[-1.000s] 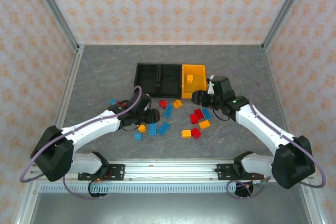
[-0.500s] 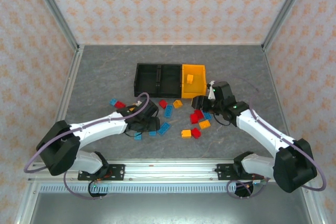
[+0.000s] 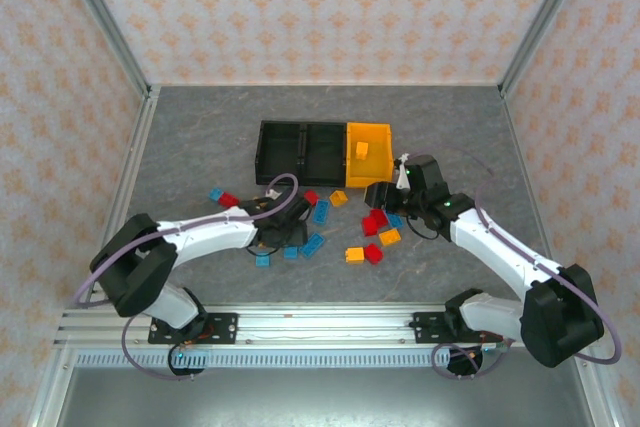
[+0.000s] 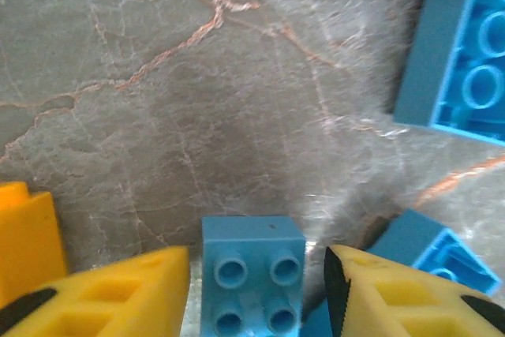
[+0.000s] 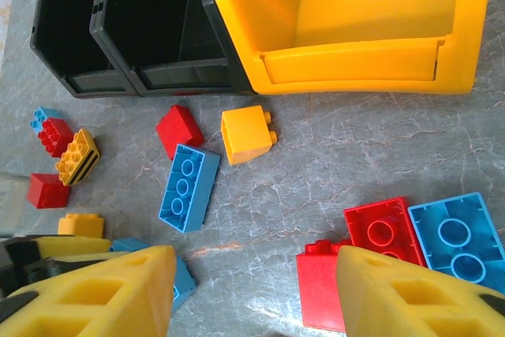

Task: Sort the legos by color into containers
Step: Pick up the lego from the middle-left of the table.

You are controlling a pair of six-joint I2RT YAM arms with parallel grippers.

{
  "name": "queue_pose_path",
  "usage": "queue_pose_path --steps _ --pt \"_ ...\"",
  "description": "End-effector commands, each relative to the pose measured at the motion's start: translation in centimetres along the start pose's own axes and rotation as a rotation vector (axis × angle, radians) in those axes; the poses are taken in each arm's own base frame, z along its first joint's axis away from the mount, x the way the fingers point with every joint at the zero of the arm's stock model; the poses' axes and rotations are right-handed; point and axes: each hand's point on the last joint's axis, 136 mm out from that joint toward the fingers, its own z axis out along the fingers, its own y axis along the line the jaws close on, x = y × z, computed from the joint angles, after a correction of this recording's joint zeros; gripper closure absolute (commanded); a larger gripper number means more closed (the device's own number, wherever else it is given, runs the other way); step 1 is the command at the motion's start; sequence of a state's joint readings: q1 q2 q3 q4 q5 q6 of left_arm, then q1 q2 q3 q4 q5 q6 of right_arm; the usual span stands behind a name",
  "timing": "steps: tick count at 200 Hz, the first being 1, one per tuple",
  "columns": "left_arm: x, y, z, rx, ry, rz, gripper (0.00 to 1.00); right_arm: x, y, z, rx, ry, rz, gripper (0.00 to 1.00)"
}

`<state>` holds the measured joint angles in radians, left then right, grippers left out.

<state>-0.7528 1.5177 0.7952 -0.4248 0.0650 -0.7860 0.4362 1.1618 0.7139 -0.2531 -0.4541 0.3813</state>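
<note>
We are straddling a blue two-by-four brick [image 4: 252,274], well apart from the yellow bin [image 5: 355,61], our left gripper [image 4: 256,262] not quite touching it; our right gripper [image 5: 254,274] is hovering nearer that bin, spread wide, holding nothing

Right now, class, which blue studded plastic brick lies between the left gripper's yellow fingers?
The long eight-stud blue brick, studs up; another long blue brick lies well beyond the left gripper.
</note>
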Motion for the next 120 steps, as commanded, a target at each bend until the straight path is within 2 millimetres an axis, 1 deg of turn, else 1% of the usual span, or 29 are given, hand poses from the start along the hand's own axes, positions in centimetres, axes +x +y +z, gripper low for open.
queue_pose_path --steps 1,15,34,58,64,74,103,120 --pt "0.5 1.1 0.6 -0.073 0.012 0.027 0.5 0.3 0.2 -0.4 -0.008 0.001 -0.004 0.44" --pt "0.6 1.2 0.9 -0.082 0.021 0.029 0.52 0.4 0.2 -0.6 -0.008 -0.001 -0.007 0.44" --pt "0.8 1.1 1.0 -0.086 0.02 0.032 0.57 0.6 0.3 -0.9 -0.016 -0.001 -0.011 0.44" --pt "0.5 1.1 0.8 -0.092 0.009 0.034 0.7 0.9 0.3 -1.2 -0.026 -0.002 -0.011 0.44" --pt "0.3 1.0 0.7 -0.089 0.005 0.036 0.73 1.0 0.4 -1.3 -0.034 0.0 -0.012 0.44" --pt "0.0 0.8 0.4 -0.087 -0.003 0.039 0.77 1.1 0.8 -1.5 -0.057 0.0 -0.017 0.44" --pt "-1.4 0.3 -0.8 -0.09 -0.038 0.053 0.79 1.6 1.7 -1.9 -0.115 0.011 -0.032 0.44" --pt "-2.5 0.0 -1.6 -0.087 -0.064 0.052 0.82 1.7 1.9 -2.0 -0.13 0.01 -0.032 0.44"
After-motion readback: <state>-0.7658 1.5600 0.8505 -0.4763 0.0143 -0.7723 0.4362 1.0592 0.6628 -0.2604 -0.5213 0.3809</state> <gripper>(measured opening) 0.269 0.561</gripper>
